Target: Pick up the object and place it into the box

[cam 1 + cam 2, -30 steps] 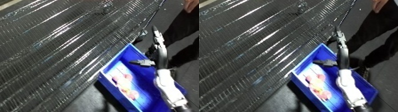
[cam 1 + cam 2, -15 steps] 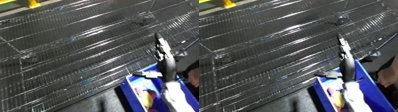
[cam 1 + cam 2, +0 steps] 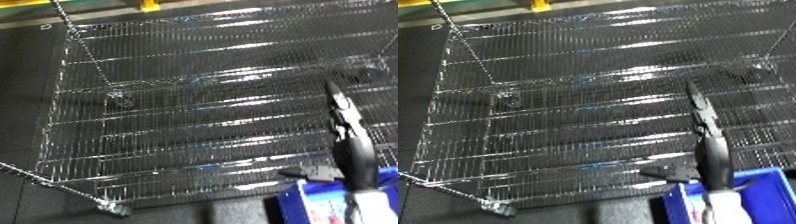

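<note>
Only a corner of the blue bin (image 3: 764, 186) shows at the lower right, cut off by the picture's edge, and I cannot make out what lies inside it. My right hand (image 3: 711, 150) reaches up from the lower edge over the bin's near corner. Its black fingers (image 3: 341, 106) stretch straight out over the wire shelf and its thumb (image 3: 668, 173) sticks out to the left. Nothing is held in it. My left hand is out of sight.
A wide chrome wire shelf (image 3: 204, 100) fills most of both views, with a corner post and foot (image 3: 112, 208) at the lower left. Dark floor (image 3: 27, 110) runs along the left side. A yellow strip (image 3: 151, 5) lies at the far edge.
The camera has swung up and to the left, so the bin has slid to the lower right corner and more shelf shows. My right hand remains straight and holds nothing.
</note>
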### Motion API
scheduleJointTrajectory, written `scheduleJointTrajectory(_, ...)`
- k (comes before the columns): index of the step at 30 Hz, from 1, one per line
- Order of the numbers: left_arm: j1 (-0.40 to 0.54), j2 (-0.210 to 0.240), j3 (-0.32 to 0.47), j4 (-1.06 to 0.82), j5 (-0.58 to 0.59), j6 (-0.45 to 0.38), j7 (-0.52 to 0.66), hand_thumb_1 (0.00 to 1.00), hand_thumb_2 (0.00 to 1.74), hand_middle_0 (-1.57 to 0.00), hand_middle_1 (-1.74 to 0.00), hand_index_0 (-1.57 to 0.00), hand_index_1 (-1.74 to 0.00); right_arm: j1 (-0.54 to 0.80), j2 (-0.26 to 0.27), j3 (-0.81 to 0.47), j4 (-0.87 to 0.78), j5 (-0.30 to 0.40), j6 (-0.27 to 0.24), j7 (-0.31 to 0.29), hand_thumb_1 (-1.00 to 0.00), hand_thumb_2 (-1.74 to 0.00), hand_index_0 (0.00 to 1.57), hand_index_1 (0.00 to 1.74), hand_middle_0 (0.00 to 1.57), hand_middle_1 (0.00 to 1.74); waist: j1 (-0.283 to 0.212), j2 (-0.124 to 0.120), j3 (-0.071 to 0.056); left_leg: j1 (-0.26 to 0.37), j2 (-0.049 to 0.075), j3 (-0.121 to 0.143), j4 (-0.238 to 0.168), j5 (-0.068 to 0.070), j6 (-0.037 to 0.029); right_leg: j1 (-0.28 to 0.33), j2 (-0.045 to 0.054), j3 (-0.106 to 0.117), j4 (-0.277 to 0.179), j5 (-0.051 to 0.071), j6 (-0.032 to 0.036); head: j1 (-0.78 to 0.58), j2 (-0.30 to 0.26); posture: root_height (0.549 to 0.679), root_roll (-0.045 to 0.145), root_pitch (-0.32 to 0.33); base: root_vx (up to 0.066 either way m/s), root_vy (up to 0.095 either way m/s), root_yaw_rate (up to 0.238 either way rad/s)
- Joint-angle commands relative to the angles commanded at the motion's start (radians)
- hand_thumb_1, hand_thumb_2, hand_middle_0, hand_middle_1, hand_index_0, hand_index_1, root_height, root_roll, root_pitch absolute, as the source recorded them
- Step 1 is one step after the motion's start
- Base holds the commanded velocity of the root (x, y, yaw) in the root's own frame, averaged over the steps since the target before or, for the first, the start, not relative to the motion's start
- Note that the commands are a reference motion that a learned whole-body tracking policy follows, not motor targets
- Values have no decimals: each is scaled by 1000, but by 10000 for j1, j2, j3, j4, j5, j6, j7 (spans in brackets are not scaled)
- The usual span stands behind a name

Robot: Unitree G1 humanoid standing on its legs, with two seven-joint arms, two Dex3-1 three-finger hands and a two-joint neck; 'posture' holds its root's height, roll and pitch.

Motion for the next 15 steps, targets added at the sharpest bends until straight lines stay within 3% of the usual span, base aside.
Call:
scheduleJointTrajectory(7,54,-2,118,-74,72,20,10,1000,1740,-1570,-1740,-1570,-1740,-123,56,61,-33,-231,-5,-11,0,0,0,0,0,0,228,-78,89,-91,-24,-89,100,-49,41,-12,-5,-47,49,-27,3,-125,646,633,52,-182,16,9,23)
scheduleJointTrajectory(15,68,26,102,-176,188,22,-11,1000,1740,-1570,-1740,-1570,-1740,-437,-45,384,38,-660,88,45,0,0,0,0,0,0,365,-78,129,-137,-42,-128,203,-109,63,-70,6,-50,122,-35,14,24,465,632,50,-182,7,10,-4)
